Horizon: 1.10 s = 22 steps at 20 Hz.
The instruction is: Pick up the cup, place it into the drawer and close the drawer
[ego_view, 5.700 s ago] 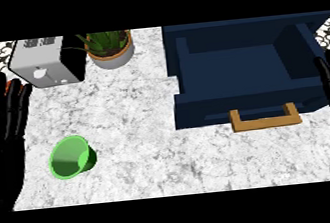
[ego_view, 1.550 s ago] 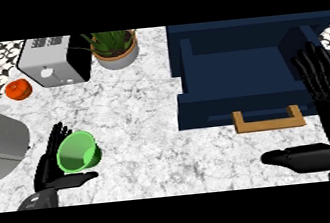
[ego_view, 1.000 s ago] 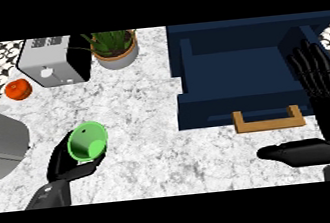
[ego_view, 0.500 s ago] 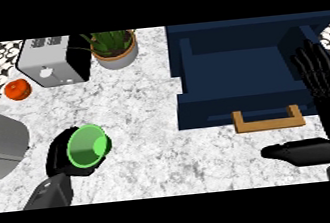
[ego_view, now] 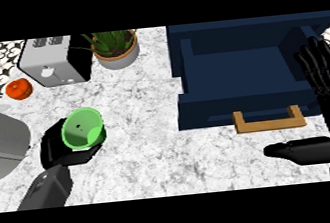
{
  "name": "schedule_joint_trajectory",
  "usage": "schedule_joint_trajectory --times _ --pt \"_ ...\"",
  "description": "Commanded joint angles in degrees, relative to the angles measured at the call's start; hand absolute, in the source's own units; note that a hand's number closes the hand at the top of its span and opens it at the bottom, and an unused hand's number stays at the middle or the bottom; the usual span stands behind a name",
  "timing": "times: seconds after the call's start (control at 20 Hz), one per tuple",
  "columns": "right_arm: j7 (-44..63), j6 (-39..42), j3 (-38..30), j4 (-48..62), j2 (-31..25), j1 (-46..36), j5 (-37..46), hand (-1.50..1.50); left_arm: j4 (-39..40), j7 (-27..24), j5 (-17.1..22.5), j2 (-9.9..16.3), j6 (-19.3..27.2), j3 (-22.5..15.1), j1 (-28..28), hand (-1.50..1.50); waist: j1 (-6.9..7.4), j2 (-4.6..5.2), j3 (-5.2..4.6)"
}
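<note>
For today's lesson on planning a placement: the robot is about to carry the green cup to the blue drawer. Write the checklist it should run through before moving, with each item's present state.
1. Cup held: the left hand is curled round the green cup. Ok.
2. Cup off the counter: it looks raised and tilted, but contact is unclear. Cannot tell.
3. Drawer open: its blue inside shows, wooden handle toward the robot. Ok.
4. Room inside the drawer: nothing visible in it. Ok.
5. Right hand out of the way: it is open, over the drawer's right edge. Not ok.
6. Path from cup to drawer: bare counter between them. Ok.
</note>
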Motion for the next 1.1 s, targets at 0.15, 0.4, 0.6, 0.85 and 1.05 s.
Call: schedule_joint_trajectory --times 0.15,0.4,0.6,0.85,1.05 --pt "0.7 1.2 -3.2 -0.1 -2.0 0.4 -2.3 -1.50 -7.9 -4.1 -0.3 -1.0 -4.3 -2.7 -2.3 1.50 0.57 -0.43 0.16" --pt "3.2 0.4 -1.5 -4.3 -1.0 2.5 -1.4 -1.50 -15.0 5.2 0.4 -2.3 0.1 -4.8 -9.3 1.50 0.46 -0.68 0.18" --pt "-1.1 1.5 -2.5 0.6 -1.5 3.1 -0.7 -1.50 -24.5 13.5 -0.7 -6.8 7.9 -8.6 -12.2 1.50 1.25 -0.75 0.25" --pt "-2.4 0.3 -0.6 1.8 0.7 1.8 0.4 -1.50 -33.8 24.1 -1.0 -10.5 14.1 -12.1 -16.1 1.50 1.20 -0.59 0.23" --pt "-0.5 1.6 -4.3 -0.3 -1.2 3.0 -3.2 -1.50 -43.0 34.4 -1.7 -10.6 17.2 -15.8 -15.9 1.50 1.06 -0.66 0.20"
